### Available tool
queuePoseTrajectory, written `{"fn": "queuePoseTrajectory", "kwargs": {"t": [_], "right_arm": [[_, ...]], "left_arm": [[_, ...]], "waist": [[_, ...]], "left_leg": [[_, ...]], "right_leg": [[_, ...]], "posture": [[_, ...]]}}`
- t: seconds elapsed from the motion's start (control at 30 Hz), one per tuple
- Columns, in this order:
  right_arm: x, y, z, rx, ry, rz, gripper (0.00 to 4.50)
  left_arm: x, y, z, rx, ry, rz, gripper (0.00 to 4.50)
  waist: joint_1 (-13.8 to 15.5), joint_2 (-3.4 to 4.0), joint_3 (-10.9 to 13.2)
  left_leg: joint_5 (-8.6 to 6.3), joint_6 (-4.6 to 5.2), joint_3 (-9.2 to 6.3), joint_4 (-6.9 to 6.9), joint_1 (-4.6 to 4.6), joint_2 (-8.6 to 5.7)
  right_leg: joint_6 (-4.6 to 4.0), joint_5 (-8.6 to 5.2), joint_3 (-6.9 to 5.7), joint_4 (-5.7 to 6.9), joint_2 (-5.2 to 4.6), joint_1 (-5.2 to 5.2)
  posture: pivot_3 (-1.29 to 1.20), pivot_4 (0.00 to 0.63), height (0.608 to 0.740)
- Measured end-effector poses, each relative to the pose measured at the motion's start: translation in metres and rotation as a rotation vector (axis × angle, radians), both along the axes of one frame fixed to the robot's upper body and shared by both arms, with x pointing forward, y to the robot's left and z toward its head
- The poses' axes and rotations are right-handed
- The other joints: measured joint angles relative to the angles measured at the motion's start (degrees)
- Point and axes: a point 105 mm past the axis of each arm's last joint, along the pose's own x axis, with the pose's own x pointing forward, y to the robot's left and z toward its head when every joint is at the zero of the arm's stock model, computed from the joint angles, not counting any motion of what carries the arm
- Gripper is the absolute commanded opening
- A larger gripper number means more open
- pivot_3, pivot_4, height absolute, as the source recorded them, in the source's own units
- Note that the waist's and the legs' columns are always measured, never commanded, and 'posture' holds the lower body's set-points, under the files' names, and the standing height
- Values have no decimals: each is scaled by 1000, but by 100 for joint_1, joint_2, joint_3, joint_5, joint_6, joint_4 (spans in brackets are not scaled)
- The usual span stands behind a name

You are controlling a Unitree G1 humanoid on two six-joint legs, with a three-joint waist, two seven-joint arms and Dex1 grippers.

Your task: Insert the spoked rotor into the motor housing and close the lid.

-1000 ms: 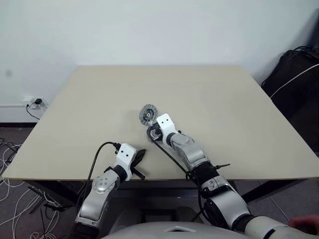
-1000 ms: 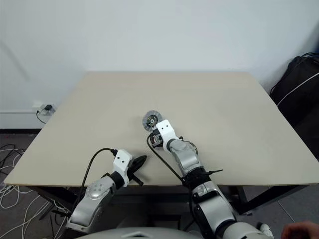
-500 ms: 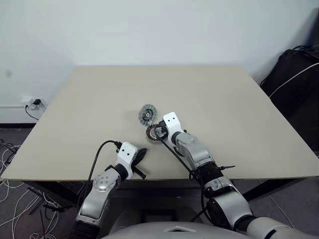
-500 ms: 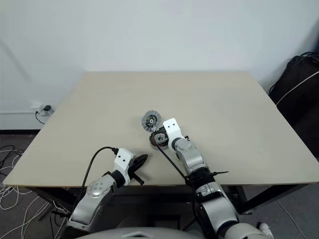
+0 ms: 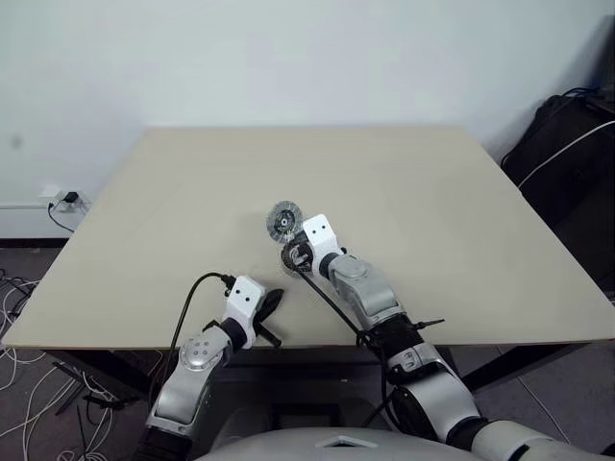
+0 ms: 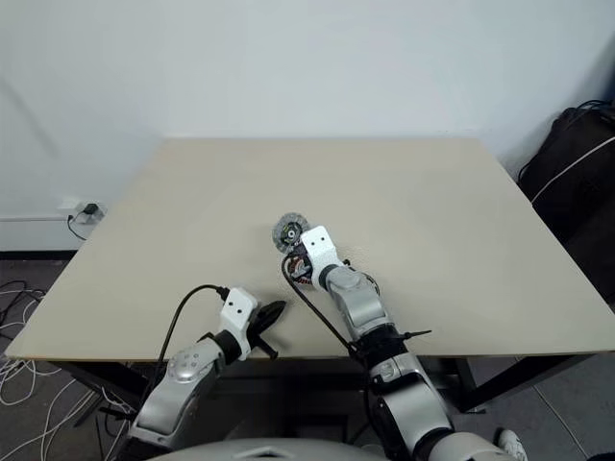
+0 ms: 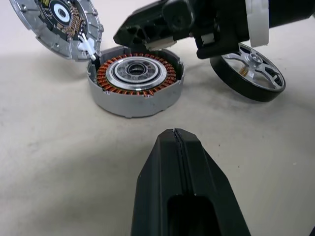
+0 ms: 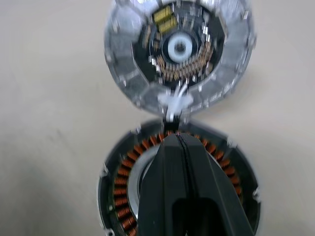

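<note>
Motor housing [image 7: 135, 87] open on the table [image 5: 432, 211], lid [image 7: 56, 22] leaning at its edge, spoked rotor [image 7: 248, 71] just beside on its rim. Both jaws closed and empty, right gripper [image 8: 177, 147] over the windings, left gripper [image 7: 179, 147] near. Risk: scratching copper wire or knocking over the rotor by a careless push; no readable writing anywhere.

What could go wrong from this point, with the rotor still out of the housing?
The shut right end effector hangs just over the motor housing; pressing down could scrape the copper windings. The lid joins the housing by a small white link, so a nudge might strain it. The spoked rotor leans tilted under the right arm and could be knocked or roll.
</note>
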Motion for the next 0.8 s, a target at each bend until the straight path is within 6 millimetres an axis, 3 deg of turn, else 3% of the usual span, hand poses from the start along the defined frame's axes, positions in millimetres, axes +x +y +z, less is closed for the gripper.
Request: {"fn": "queuePoseTrajectory", "kwargs": {"t": [0.4, 0.7, 0.8], "right_arm": [[3, -15, -8, -27, 0, -36, 9], [6, -1, 19, 44, -92, 6, 9], [5, 1, 18, 37, -99, 10, 9]], "left_arm": [[-1, 1, 0, 0, 3, 6, 0], [4, -2, 4, -2, -15, -8, 0], [4, -2, 4, -1, -14, -8, 0]], "waist": [[5, 10, -8], [-6, 12, -7], [-3, 12, -7]], "left_leg": [[3, 2, 0, 0, 11, 0], [4, 1, 0, -8, 11, 1], [4, 1, 0, -9, 11, 0]], "right_leg": [[0, 0, 0, 0, 0, 11], [-1, -1, 2, 0, 1, 5], [-1, -1, 1, 0, 0, 5]], "posture": [[0, 0, 740], [0, 0, 740], [0, 0, 740]]}}
